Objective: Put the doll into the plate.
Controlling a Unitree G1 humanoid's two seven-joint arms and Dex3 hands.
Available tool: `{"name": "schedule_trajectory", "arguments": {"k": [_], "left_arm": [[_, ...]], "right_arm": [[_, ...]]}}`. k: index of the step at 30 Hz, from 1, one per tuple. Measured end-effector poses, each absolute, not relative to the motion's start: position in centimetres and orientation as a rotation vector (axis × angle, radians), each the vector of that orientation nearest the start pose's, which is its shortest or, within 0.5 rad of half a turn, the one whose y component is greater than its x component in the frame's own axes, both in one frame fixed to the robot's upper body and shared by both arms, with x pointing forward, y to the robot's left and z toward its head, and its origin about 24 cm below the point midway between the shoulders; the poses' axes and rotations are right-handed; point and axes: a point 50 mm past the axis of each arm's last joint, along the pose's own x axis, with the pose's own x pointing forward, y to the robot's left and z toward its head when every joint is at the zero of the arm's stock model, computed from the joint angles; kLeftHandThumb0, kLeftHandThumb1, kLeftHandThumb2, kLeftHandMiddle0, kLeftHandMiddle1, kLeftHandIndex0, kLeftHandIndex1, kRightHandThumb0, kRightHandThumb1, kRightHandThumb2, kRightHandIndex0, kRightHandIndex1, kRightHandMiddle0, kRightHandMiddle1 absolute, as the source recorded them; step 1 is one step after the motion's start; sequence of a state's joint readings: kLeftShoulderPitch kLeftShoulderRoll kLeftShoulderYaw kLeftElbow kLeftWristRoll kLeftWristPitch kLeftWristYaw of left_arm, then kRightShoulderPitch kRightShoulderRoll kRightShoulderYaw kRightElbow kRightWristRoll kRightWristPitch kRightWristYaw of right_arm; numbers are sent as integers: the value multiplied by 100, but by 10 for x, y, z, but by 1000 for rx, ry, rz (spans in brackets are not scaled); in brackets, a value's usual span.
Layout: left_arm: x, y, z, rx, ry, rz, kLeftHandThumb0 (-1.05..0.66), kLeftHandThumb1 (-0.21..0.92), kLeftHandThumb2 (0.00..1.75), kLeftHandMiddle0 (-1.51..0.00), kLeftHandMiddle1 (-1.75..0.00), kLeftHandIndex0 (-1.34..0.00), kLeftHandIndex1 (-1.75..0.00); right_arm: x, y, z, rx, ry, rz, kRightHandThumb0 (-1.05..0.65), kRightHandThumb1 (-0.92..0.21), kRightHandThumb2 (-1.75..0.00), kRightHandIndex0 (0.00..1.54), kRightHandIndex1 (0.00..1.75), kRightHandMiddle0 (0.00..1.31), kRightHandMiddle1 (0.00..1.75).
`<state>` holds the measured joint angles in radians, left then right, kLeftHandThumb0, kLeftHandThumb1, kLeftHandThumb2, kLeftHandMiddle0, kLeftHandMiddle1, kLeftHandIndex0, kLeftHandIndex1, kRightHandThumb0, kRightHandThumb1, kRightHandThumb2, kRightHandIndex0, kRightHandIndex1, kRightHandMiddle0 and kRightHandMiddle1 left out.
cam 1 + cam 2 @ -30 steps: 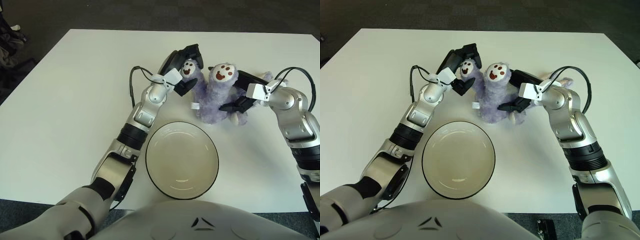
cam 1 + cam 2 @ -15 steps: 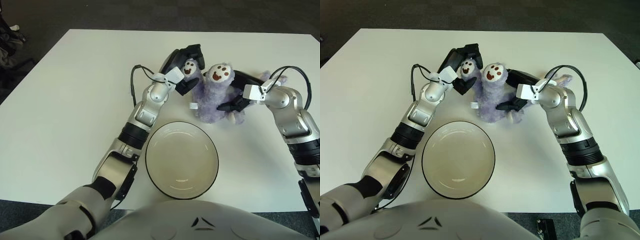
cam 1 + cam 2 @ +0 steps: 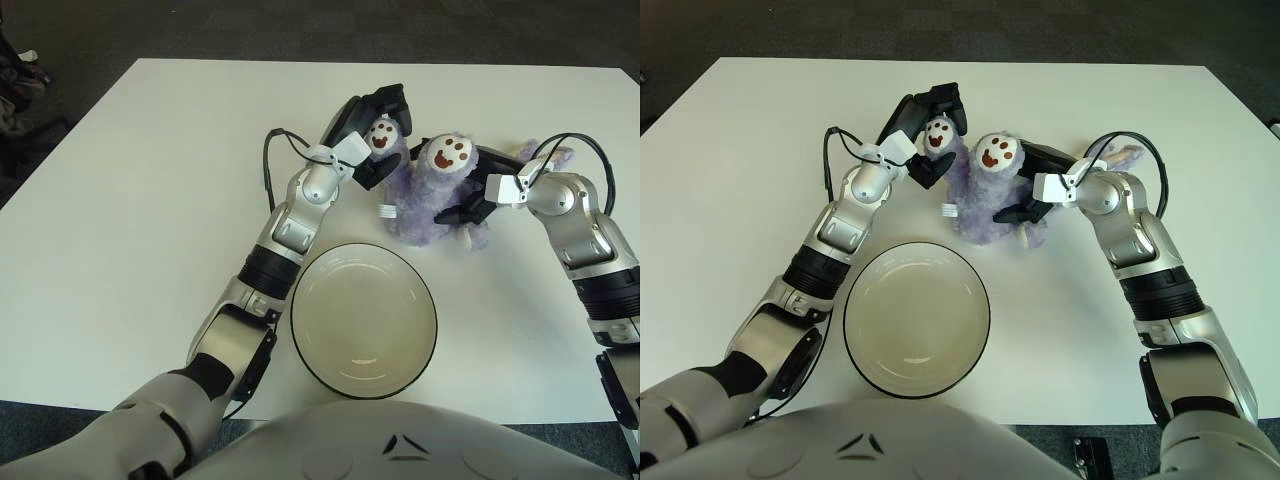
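Observation:
A fluffy purple doll (image 3: 425,200) with a large smiling face and a smaller face (image 3: 381,135) beside it sits upright on the white table, just beyond the plate. My left hand (image 3: 368,128) is curled around the smaller face on the doll's left side. My right hand (image 3: 482,196) presses its black fingers against the doll's right flank. The doll is held between both hands. The cream plate (image 3: 363,320) with a dark rim lies empty near me, in front of the doll.
The white table (image 3: 150,180) stretches wide to the left and behind the doll. Dark carpet surrounds it. Cables (image 3: 270,150) loop off both wrists. My torso fills the bottom edge.
The doll has stayed about where it was between my hands, and my right hand has closed slightly. The left hand has barely moved.

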<state>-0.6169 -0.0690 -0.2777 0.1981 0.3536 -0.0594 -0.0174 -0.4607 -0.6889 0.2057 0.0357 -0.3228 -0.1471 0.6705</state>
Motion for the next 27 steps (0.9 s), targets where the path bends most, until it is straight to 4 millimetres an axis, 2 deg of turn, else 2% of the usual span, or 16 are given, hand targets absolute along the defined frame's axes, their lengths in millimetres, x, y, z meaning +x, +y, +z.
{"name": "schedule_trajectory", "arguments": {"k": [5, 7, 11, 14, 15, 18, 19, 21, 22, 24, 27], "left_arm": [[319, 15, 174, 401, -533, -406, 0, -6, 175, -90, -173, -67, -175], [318, 15, 174, 400, -533, -406, 0, -7, 175, -90, -173, -67, -175], [318, 15, 174, 399, -535, -405, 0, -7, 175, -90, -171, -68, -175], [318, 15, 175, 399, -537, -405, 0, -7, 175, -91, -171, -68, -175], [318, 15, 175, 399, -537, -405, 0, -8, 175, -91, -170, -68, -175], [318, 15, 175, 400, -537, -405, 0, -8, 175, -91, -170, -69, -175], [318, 15, 175, 401, -537, -405, 0, -8, 175, -91, -169, -69, -175], [318, 15, 175, 404, -538, -404, 0, -8, 175, -91, -169, -69, -175], [318, 15, 175, 405, -538, -404, 0, -8, 175, -91, -169, -69, -175], [318, 15, 175, 405, -538, -403, 0, -7, 175, -91, -171, -68, -175], [318, 15, 175, 402, -533, -402, 0, -7, 175, -90, -173, -68, -175]], "right_arm": [[307, -176, 154, -1214, -109, 813, -72, -31, -86, 0, 7, 0, 33], [308, -176, 154, -1221, -92, 825, -65, -26, -91, 2, 9, 0, 36], [308, -177, 156, -1222, -62, 835, -43, -15, -104, 0, 41, 0, 58], [308, -177, 156, -1217, -53, 829, -33, -12, -109, 0, 60, 0, 70], [308, -176, 157, -1215, -52, 826, -27, -10, -112, 0, 74, 0, 80], [308, -176, 157, -1200, -41, 813, -17, -6, -119, 0, 96, 0, 97], [308, -176, 156, -1192, -38, 809, -13, -6, -121, 0, 101, 0, 101], [309, -176, 156, -1177, -35, 799, 5, -5, -135, 0, 116, 0, 117], [309, -176, 155, -1172, -34, 795, 8, -4, -137, 0, 119, 0, 120], [309, -176, 155, -1166, -33, 787, 18, -4, -148, 0, 139, 0, 141], [309, -176, 155, -1186, -35, 772, 25, -5, -157, 0, 157, 3, 161]]}}
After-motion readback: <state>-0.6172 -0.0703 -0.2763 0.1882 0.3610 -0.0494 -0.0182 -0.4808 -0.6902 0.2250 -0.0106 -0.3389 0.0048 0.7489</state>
